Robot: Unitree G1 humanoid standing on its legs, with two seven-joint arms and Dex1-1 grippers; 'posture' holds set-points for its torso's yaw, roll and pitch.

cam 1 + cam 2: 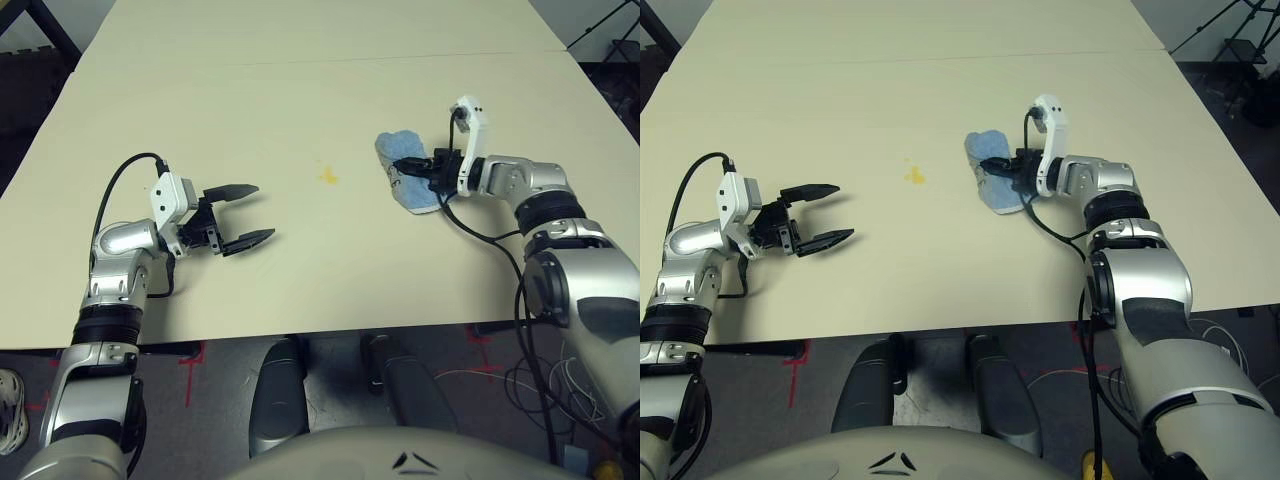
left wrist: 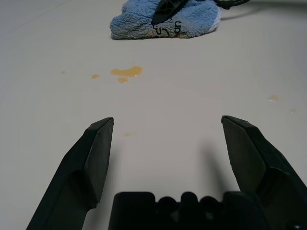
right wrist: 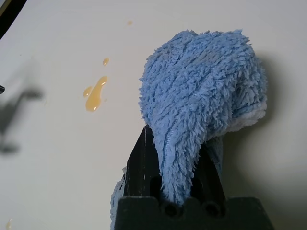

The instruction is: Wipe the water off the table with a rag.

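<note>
Two robot hands are over one large, pale cream, flat tabletop (image 1: 300, 280), which has one thin seam line (image 1: 300, 62) running across its far part. The left hand (image 1: 265, 211), with two black tapering fingers, has them spread wide apart, with nothing between them. The right hand (image 3: 175, 136), also with two black fingers, is clamped on one light blue terry cloth rag (image 3: 201, 81). A fold of the cloth is pinched between the two fingers, and the rest bunches up beyond and beside them. The rag has a white edge, and black lettering shows on one side of it. It lies on the robot's right part of the tabletop, touching the surface.

Between the two hands is the yellow-orange liquid (image 2: 127, 71). The left wrist view shows seven separate spots of it: one larger, elongated puddle, one small blob close beside it, two droplets to one side of these, one faint spot nearer the left hand, and two more droplets well apart from the rest. The main puddle is near the rag, with a bare gap between them.

Beyond the near edge of the tabletop, one light-coloured shoe (image 1: 12, 410) is on the dark floor (image 1: 230, 365), which also has red marks (image 1: 192, 368) and several loose cables (image 1: 575, 385).
</note>
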